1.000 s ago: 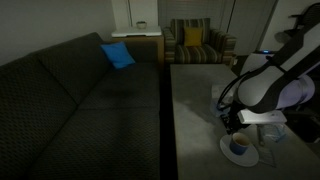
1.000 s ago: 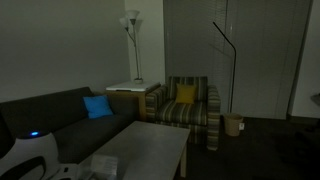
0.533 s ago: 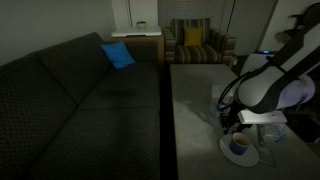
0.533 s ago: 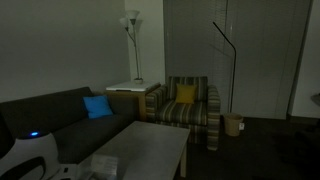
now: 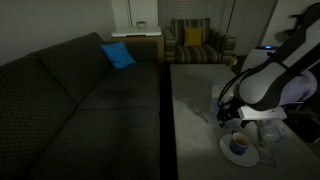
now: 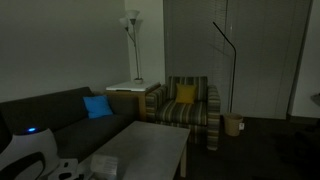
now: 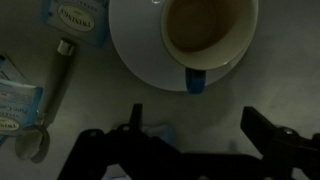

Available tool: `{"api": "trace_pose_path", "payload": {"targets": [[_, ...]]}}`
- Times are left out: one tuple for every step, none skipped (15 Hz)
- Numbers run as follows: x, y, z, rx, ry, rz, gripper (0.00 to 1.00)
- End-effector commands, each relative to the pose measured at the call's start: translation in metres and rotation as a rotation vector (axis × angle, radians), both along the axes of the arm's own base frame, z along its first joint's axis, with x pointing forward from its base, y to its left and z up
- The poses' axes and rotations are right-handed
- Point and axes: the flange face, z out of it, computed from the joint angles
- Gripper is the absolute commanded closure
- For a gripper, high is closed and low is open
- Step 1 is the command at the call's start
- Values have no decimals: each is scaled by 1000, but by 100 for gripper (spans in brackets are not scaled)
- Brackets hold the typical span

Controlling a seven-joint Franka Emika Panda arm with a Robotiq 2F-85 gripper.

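In the wrist view a blue cup [image 7: 205,25] with a white inside stands on a white saucer [image 7: 135,50]. My gripper [image 7: 195,122] hangs just in front of it, open, with bare table between the dark fingers [image 7: 255,122]. A small pale blue packet [image 7: 158,134] lies beside one finger, partly hidden by it. A spoon [image 7: 55,85] and tea packets [image 7: 75,18] lie beside the saucer. In an exterior view the gripper [image 5: 228,118] hovers a little above the cup [image 5: 239,146].
The grey coffee table [image 5: 195,95] runs between a dark sofa [image 5: 80,90] with a blue cushion [image 5: 117,54] and the robot. A striped armchair [image 5: 195,42] with a yellow pillow stands at the far end. A floor lamp [image 6: 131,40] stands by the wall.
The jaws have gone from nearly shut to wide open. The arm has lifted slightly above the cup and saucer.
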Motion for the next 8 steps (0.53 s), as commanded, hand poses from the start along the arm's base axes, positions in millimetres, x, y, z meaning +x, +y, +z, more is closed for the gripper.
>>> {"api": "trace_pose_path", "payload": {"targets": [[-9, 5, 28, -28, -31, -11, 0], [-9, 10, 35, -16, -29, -12, 0], [-13, 14, 41, -10, -27, -15, 0], [-15, 19, 47, -9, -25, -10, 0], [-17, 22, 53, -15, -33, -7, 0], [-18, 26, 60, -22, -41, -3, 0], [-19, 28, 65, -25, -53, -2, 0], [-20, 31, 70, -23, -63, 2, 0]]}}
